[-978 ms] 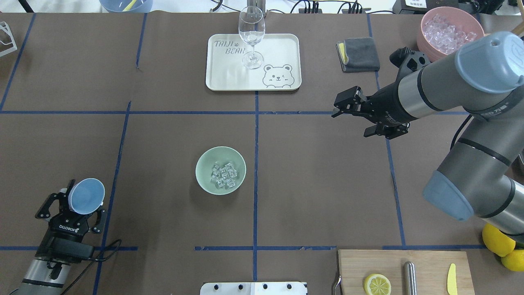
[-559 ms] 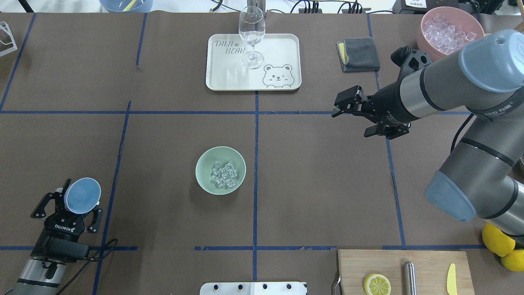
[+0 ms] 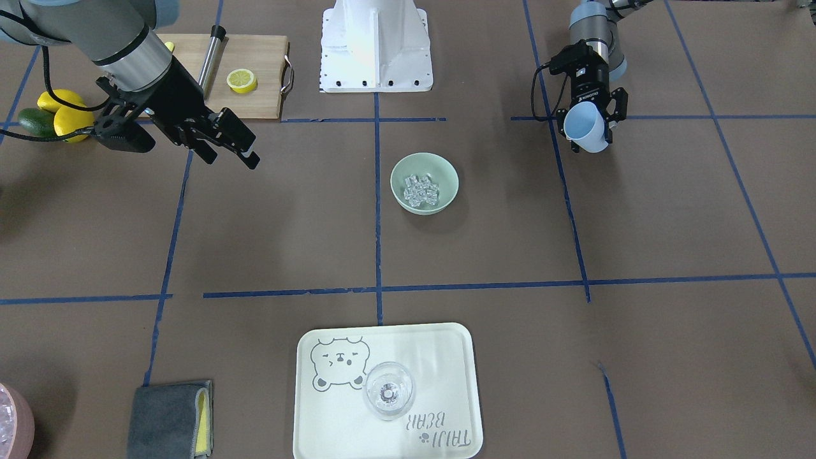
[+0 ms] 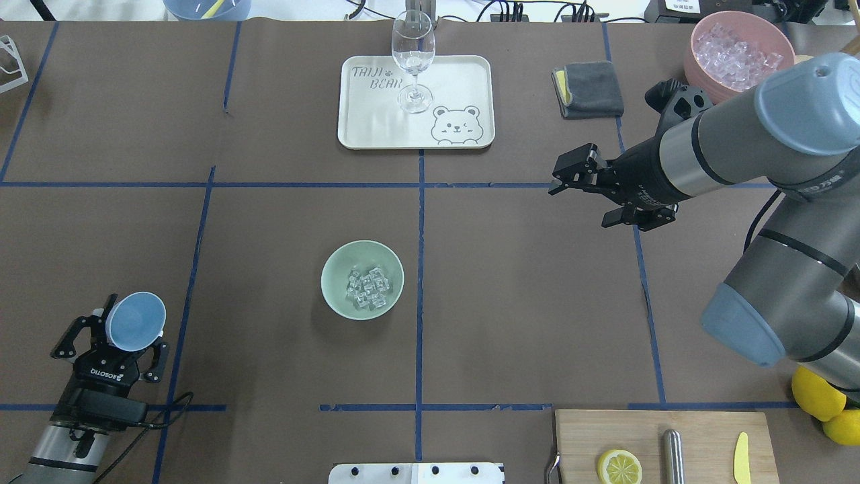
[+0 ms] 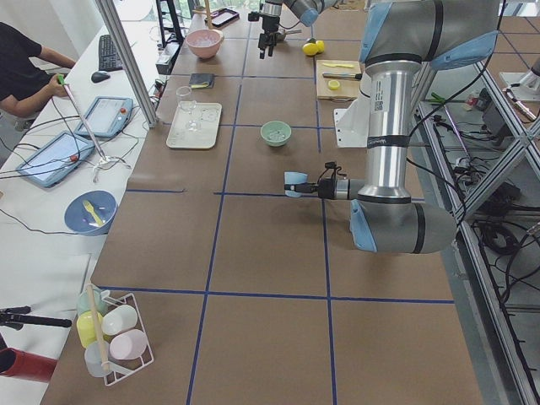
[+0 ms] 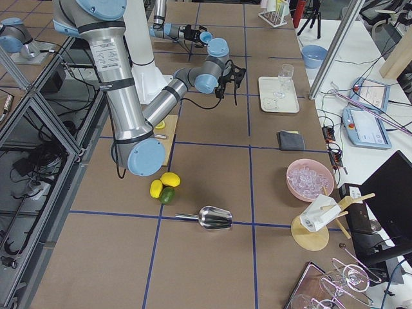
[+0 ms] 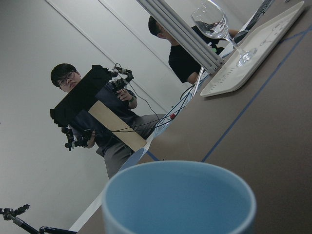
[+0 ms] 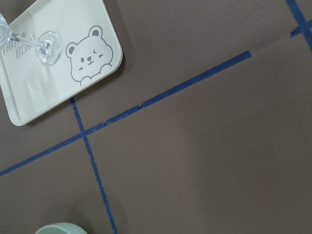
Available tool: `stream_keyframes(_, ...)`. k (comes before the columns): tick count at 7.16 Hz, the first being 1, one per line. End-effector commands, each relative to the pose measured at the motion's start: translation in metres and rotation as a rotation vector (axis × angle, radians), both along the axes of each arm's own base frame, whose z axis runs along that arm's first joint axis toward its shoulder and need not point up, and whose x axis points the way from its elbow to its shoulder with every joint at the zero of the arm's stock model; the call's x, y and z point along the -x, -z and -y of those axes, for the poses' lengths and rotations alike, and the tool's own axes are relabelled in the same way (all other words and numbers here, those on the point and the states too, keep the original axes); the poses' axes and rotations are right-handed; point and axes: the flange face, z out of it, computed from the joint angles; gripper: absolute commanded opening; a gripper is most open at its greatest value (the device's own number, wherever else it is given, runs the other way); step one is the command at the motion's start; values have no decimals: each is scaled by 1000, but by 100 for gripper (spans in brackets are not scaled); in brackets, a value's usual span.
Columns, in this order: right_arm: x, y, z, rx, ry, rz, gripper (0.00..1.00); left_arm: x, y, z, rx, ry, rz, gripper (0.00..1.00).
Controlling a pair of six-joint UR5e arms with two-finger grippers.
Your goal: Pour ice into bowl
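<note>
Ice [image 4: 366, 289] is in: the clear glassy cubes sit heaped in the round pale mint-green bowl [image 4: 334, 267], which stands mid-table just beside the centre tape line; I'd call the pour itself done. The left gripper [image 4: 132, 327] is pinching a pale blue plastic cup [image 3: 590, 131] across its body, tipped well over with its mouth facing toward the wrist camera, and well apart from the bowl, near the robot's edge of the table; the left wrist view shows no ice in what it sees of the cup. The right gripper [image 4: 578, 205] hangs over bare table on the far side, fingers spread and empty.

What's left, by my read, is parking the cup; that calls for rolling the wrist until it's upright, lowering it onto the table and only then letting go.

The count: one bowl; one cup; one stemmed clear wine glass [image 4: 412, 57] on one cream bear-printed tray [image 4: 463, 77]; one pink round container [image 4: 702, 64] of whitish icy pieces; the cubes overlap too much for an exact number, perhaps ten.
</note>
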Motion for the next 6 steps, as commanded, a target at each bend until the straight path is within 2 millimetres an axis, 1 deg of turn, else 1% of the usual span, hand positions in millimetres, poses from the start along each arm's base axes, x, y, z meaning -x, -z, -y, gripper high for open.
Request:
stream_keyframes(1,-3,-1,5,-2,-16,-6,100,-70,4,-70,106,9,-437,0)
stream_keyframes(2,-3,0,7,-5,-19,-5,100,-84,27,-64,171,24,-814,0)
stream_keyframes(3,-6,2,9,-7,-25,-3,100,-97,32,-68,219,-24,-1041,31)
stream_keyframes(4,-15,2,15,-12,-42,-4,100,-100,15,-77,215,-61,-967,79)
stream_keyframes(5,-23,0,23,-14,-60,-10,100,-117,-9,-89,217,-165,-834,100)
stream_keyframes(6,-33,-2,30,-37,-68,-20,100,-135,-38,-95,210,-256,-595,100)
